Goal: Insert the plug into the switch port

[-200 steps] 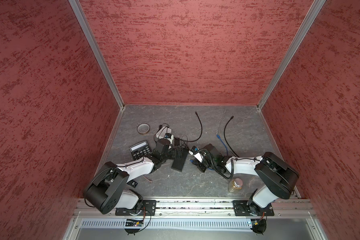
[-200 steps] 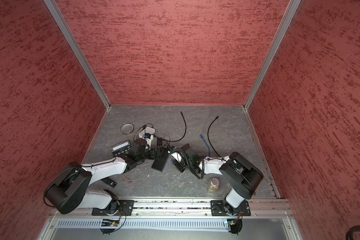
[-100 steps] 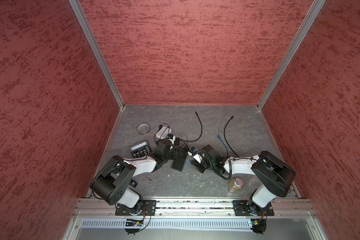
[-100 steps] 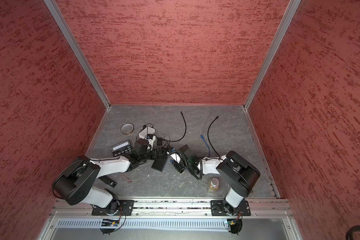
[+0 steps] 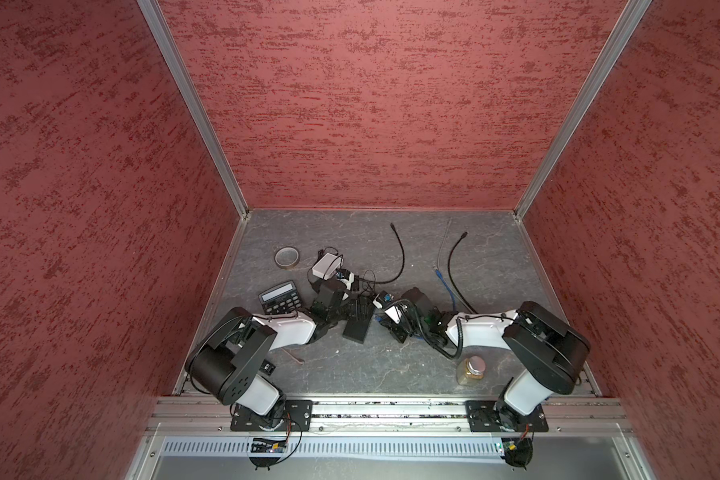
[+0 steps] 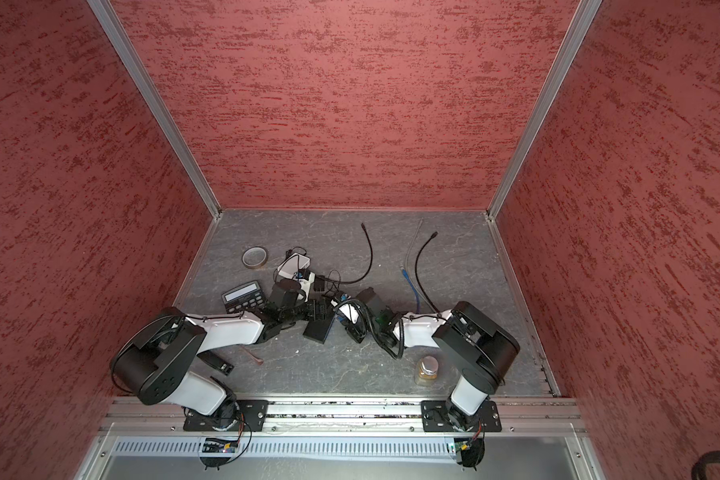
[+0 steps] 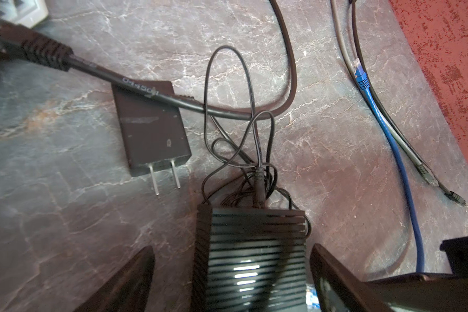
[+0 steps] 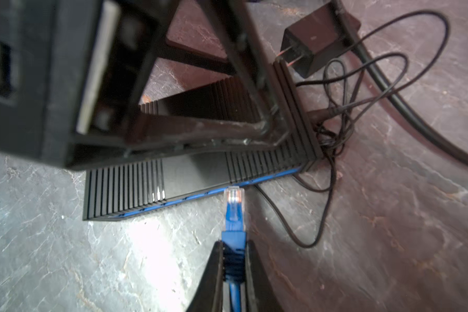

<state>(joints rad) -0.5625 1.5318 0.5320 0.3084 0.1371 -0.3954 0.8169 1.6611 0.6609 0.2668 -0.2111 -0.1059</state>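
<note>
Switch [image 5: 356,326]: black rectangular box, ribbed top with a glossy smooth centre panel [image 8: 195,175], and a blue strip along its long port face. It lies flat, top up, near the calculator [image 5: 279,297] and to its right in both top views.

Plug [image 8: 235,205]: clear-tipped modular connector with a blue boot on a blue cable [image 8: 234,294]. It lies beyond the switch, on the side away from the calculator. The boot is clamped in the right gripper [image 8: 234,244]. The tip points at a slight slant at the blue port face and reaches its edge. Whether it has entered a port cannot be told.
</note>
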